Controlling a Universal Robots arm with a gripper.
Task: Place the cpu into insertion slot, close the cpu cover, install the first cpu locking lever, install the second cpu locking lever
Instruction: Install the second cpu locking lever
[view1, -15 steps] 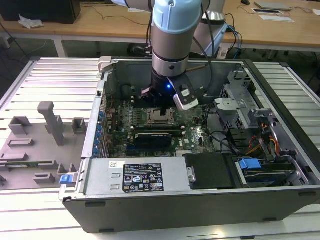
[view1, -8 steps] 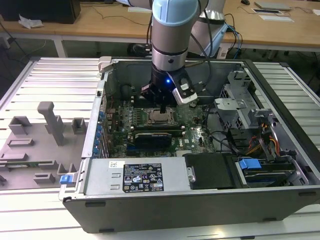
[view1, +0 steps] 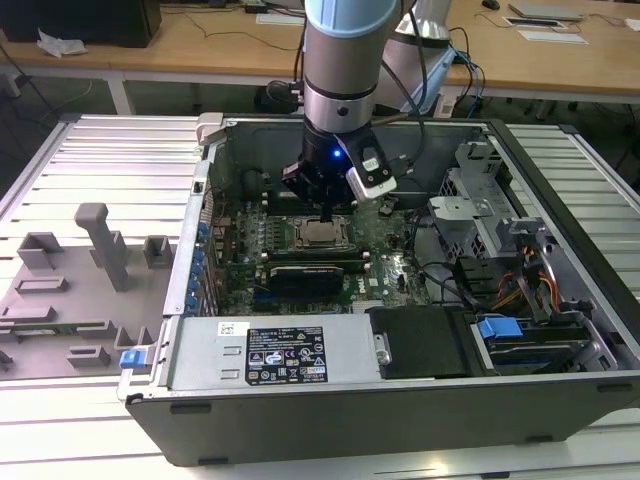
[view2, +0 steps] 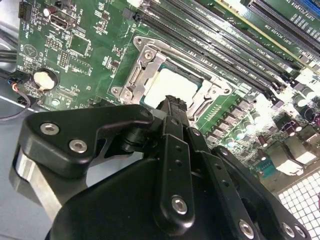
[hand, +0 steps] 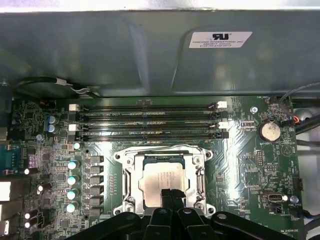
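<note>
Silvery cpu (hand: 167, 181) in insertion slot (hand: 131, 176) under cpu cover (hand: 200, 172); narrow, empty hand (hand: 171, 196) above.

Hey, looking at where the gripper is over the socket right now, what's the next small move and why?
Probably a short, careful push down on the edge of the cpu cover. The cpu already sits in the insertion slot with the cover's frame lying around it, and the gripper, fingers together, is above the cpu.

Lab/workshop bench: open PC case (view1: 420, 400) lies on slatted aluminium worktable (view1: 120, 150), grey 3D-printed fixture tray (view1: 70, 300) alongside, wooden office desks (view1: 200, 45) w/ cables behind, robot arm (view1: 345, 60) overhead.
</note>
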